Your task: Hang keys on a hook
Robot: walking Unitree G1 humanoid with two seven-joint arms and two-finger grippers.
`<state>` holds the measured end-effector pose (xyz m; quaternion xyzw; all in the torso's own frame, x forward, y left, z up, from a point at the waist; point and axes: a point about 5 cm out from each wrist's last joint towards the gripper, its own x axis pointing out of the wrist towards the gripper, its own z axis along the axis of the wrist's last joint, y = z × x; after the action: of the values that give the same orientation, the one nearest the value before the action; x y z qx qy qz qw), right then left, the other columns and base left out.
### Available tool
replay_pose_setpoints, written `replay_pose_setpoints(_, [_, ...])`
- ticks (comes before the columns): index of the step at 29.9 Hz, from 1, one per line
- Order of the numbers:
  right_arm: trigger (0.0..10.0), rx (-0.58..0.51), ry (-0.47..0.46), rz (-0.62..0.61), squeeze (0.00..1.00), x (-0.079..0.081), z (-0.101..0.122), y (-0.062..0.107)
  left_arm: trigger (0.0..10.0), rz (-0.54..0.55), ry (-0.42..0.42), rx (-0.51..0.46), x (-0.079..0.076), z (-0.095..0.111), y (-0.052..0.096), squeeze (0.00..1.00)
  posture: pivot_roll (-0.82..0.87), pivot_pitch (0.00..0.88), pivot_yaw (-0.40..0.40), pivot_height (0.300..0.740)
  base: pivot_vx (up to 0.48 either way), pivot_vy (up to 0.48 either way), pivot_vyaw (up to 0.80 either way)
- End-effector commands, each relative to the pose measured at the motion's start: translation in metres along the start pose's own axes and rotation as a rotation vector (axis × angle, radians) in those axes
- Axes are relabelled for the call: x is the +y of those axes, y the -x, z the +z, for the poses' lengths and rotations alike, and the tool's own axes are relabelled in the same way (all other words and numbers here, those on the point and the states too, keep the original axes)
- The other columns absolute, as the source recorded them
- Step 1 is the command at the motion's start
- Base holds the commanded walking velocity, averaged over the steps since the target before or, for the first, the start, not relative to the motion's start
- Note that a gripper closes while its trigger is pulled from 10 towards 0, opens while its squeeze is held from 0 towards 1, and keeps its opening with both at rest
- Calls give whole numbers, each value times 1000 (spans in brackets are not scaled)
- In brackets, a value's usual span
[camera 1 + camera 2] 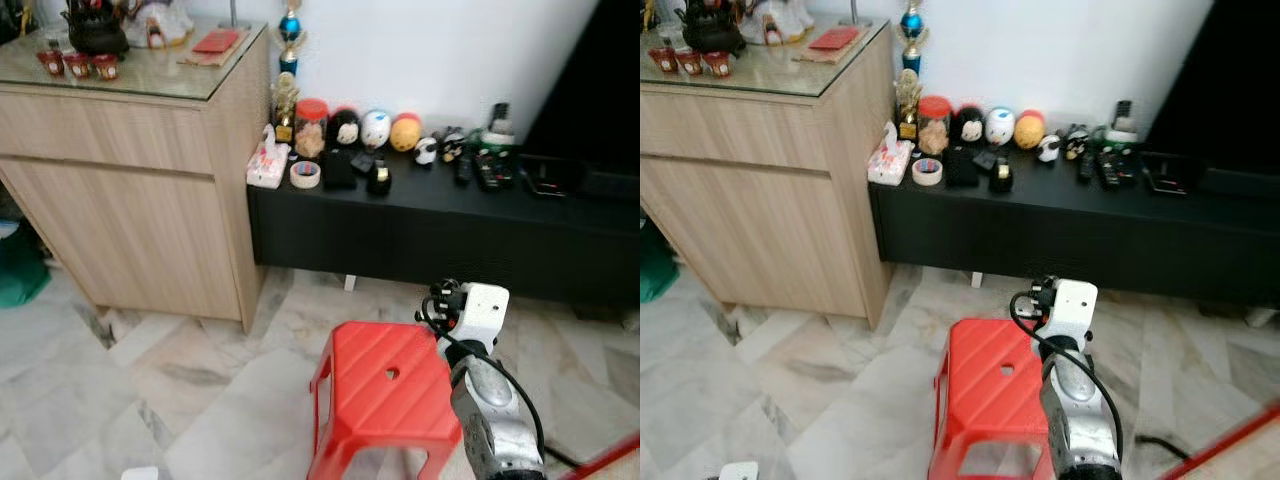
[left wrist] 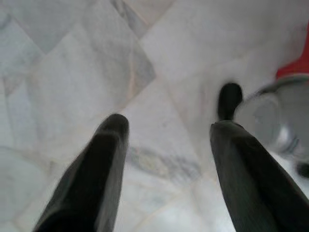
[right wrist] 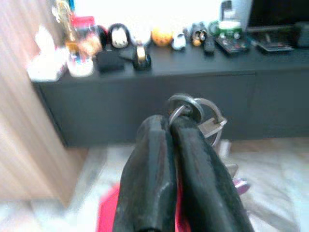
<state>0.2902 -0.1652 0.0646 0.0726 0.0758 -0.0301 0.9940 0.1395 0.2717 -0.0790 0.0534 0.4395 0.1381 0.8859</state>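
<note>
Up front, right claw point(image 3: 166, 133) pinching keys point(image 3: 195, 113) over red stool point(image 1: 385, 385), left claw point(image 2: 166, 145) spread wide above marble floor point(image 2: 72, 63)

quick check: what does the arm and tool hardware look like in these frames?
The right arm is scuffed silver metal, ending in a white wrist block with a black cable looped along it. The right tool has two thick, matte black fingers with rounded tips. The left tool has the same long black tapered fingers.

no readable text, labels, brands or numbers on any object, all too small or blurred
</note>
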Motion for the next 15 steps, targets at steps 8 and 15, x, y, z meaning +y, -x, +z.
replay_pose_setpoints(8, [10000,-15,7,10,0,6,7,-5,10000,-11,15,57,-3,-16,4,0,82,0,-53,729,-375,0,0])
replay_pose_setpoints(15, [10000,-12,6,4,0,4,7,-6,10000,-9,21,65,-2,-18,4,0,95,0,-59,729,-374,0,0])
